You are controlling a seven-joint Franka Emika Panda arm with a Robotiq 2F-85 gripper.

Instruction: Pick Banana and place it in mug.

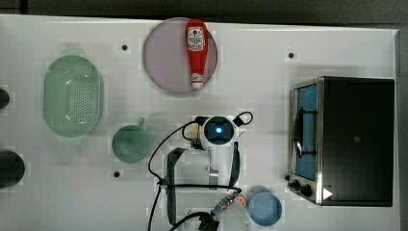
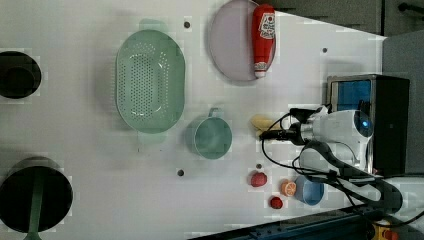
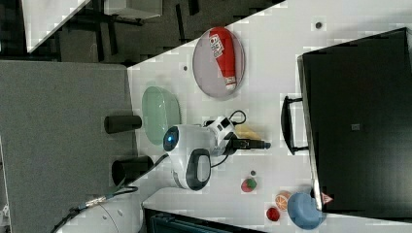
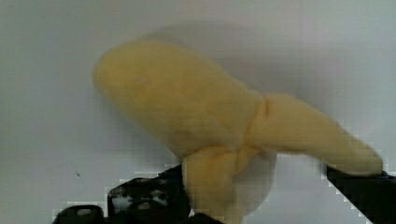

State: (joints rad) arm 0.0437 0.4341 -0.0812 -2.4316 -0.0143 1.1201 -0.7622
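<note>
Banana (image 4: 187,112) lies flat on the white tabletop (image 1: 72,183), at about 3 o'clock from the green mug (image 2: 209,137) in the left view. Hand (image 4: 254,196) sits low over it, fingers apparently spread either side, nothing gripped yet, probably lined up for the pinch.

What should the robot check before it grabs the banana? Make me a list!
1. Tool down at the banana: ok, the wrist view has the banana right in front of it.
2. Tool open wide enough: ok, dark fingers sit either side of the banana.
3. Banana free on the table: ok, nothing lies on it.
4. Mug upright and empty: ok, its open mouth faces up.
5. Path to the mug: ok, bare table lies between them in the left view.
6. Colander out of the way: ok, it sits beyond the mug.
</note>
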